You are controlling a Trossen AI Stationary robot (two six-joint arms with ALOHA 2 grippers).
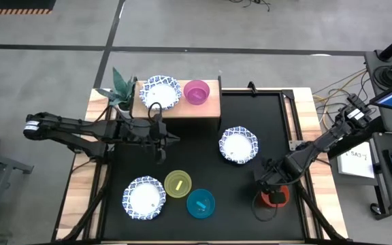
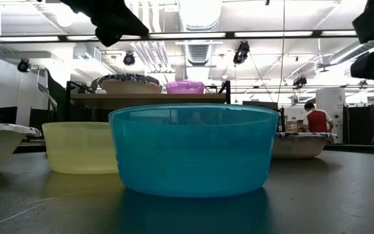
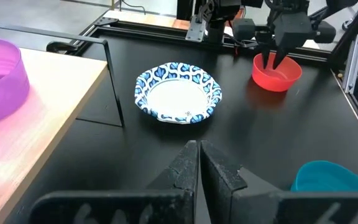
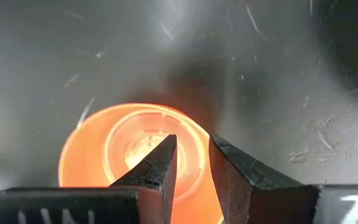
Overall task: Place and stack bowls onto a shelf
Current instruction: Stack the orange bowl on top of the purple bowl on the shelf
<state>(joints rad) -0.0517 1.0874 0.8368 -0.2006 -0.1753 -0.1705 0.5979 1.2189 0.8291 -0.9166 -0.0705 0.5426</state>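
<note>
The wood shelf point(image 1: 209, 109) stands at the mat's far left and carries a blue-patterned bowl point(image 1: 160, 92) and the purple bowl point(image 1: 196, 92). On the mat rest two more patterned bowls point(image 1: 238, 145) point(image 1: 143, 198), the yellow-green bowl point(image 1: 177, 184), the teal bowl point(image 1: 201, 203) and the red bowl point(image 1: 275, 199). My left gripper point(image 3: 199, 149) hangs shut in the air just in front of the shelf, touching nothing. My right gripper point(image 4: 191, 146) is at the red bowl point(image 3: 277, 73), near the mat's right near corner, open around its wall. My right gripper has the red bowl's wall at its rim point(image 4: 194, 169) between its two fingers. One finger point(image 4: 163, 165) is inside the bowl and the other point(image 4: 235, 174) outside. The fingers come from above, pointing down. In the left wrist view the bowl stands upright on the mat.
A small potted plant point(image 1: 121, 92) stands at the shelf's left end. A black frame point(image 1: 288, 102) edges the mat. Bare mat lies between the shelf and the near row of bowls. People sit in the room beyond the table point(image 2: 317, 120).
</note>
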